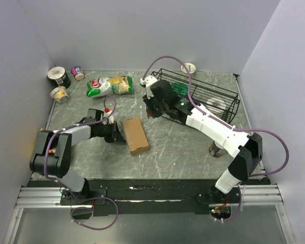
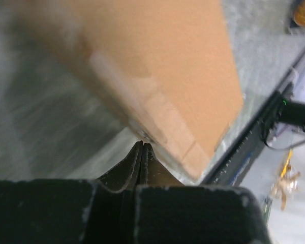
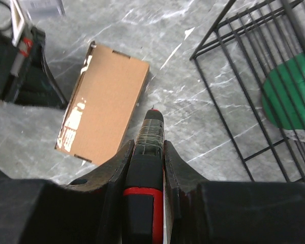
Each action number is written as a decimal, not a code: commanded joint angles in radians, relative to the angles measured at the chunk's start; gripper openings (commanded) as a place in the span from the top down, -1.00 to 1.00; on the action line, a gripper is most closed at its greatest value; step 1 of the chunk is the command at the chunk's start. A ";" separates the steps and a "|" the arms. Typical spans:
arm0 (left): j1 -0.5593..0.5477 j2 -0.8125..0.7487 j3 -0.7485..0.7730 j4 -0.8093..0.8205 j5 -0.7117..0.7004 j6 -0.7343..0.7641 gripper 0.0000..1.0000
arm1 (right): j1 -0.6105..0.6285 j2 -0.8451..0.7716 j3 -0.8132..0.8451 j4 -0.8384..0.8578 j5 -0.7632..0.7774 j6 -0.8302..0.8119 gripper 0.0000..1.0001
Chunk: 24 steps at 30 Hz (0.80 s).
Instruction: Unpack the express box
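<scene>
Opening step, I judge: my left claw point(image 2: 143, 146), tips pressed together with nothing between them, sits at the taped edge of the express box point(image 1: 134, 135), which lies flat at centre-left of the overhead frame. My right claw point(image 3: 148, 146) pinches 1 black-and-red tool point(image 3: 151, 124), its tip near the box's right edge. Next, that tip must meet the tape point(image 2: 162, 114) squarely.

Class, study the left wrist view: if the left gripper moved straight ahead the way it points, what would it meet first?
The express box. The left gripper, shut, points at the box's taped near edge and seems almost to touch it, though depth is hard to judge.
</scene>
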 commanded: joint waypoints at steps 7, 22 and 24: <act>-0.190 0.022 0.013 0.203 0.228 0.043 0.95 | -0.002 0.000 0.050 0.040 0.061 -0.044 1.00; 0.090 -0.033 0.286 0.058 0.172 0.157 0.17 | -0.049 -0.100 -0.026 0.159 -0.324 -0.243 1.00; 0.090 0.024 0.320 0.110 0.135 0.083 0.12 | -0.049 -0.094 -0.007 0.132 -0.312 -0.246 1.00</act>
